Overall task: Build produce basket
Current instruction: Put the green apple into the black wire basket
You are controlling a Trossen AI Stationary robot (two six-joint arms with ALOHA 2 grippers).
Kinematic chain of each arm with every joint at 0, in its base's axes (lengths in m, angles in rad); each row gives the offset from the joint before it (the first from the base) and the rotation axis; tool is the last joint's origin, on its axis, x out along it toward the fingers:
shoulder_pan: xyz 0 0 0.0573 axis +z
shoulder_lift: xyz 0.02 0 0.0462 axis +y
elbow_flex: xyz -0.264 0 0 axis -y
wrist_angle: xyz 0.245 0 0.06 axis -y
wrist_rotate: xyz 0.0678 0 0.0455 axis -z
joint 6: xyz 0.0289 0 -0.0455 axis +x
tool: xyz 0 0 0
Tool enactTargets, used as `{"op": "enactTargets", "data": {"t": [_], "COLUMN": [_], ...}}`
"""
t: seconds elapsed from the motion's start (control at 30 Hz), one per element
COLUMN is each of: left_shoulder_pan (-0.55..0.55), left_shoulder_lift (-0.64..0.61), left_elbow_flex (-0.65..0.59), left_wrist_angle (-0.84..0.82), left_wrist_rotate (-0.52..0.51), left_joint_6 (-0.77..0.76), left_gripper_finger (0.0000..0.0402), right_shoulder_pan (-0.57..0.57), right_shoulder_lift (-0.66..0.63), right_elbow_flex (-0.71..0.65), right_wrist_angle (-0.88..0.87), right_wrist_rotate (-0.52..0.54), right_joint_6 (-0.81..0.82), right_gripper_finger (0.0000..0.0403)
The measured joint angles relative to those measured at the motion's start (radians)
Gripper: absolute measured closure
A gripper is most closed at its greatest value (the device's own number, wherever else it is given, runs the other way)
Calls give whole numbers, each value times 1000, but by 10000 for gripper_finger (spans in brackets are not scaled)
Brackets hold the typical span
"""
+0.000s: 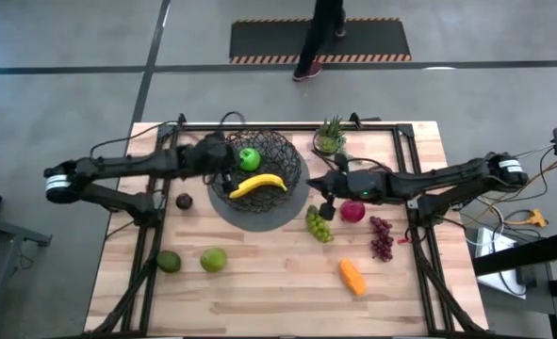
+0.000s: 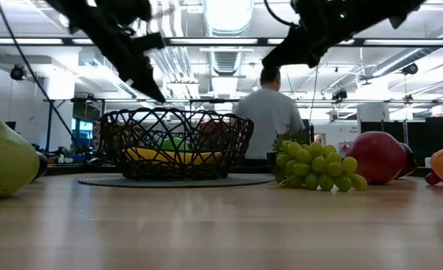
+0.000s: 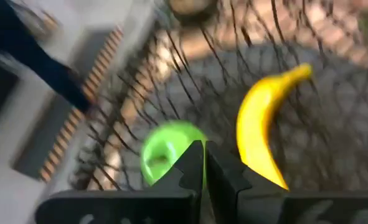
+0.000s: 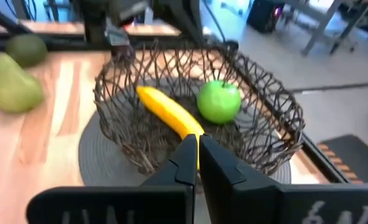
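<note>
Basket (image 1: 259, 179) already holds banana (image 1: 258, 185) and green apple (image 1: 249, 158), right under the left end effector (image 3: 204, 163). Both end effectors pressed together, empty. Right end effector (image 1: 327, 201) probably reopens next (green grapes (image 1: 319, 226) sit just beside it).

Black basket (image 1: 276, 155), yellow banana (image 1: 257, 185)

Both arms are dark, near-black, skinny tube links with chunkier joints, and each has a pale silver-white cuff near its outer end. Thin black cables loop along the left arm (image 1: 127, 169) and the right arm (image 1: 429, 179). The left gripper (image 3: 203, 167) has two flat matte black fingers with little stepped notches on the inner edges, set on a wide black crossbar. The right gripper (image 4: 195, 155) looks identical, with faint pale lettering on its bar.
</note>
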Motion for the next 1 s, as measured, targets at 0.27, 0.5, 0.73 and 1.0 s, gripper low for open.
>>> {"op": "enactTargets", "data": {"t": [0.27,0.5,0.73,1.0], "left_shoulder_pan": [124,149,149,148], "left_shoulder_lift": [236,360,400,401], "left_elbow_flex": [206,275,276,272], "left_wrist_angle": [-157,-175,-176,-140], "left_wrist_rotate": [53,56,60,142], "left_joint_6": [62,65,64,56], "left_gripper_finger": [401,402,402,401], "right_shoulder_pan": [0,0,0,0], "right_shoulder_lift": [-50,-38,-25,-26], "right_elbow_flex": [-85,-87,-87,-87], "right_wrist_angle": [103,91,80,75], "right_wrist_rotate": [-1,-4,-4,-4], "right_joint_6": [-23,-4,-3,4], "right_gripper_finger": [394,394,394,394]}}
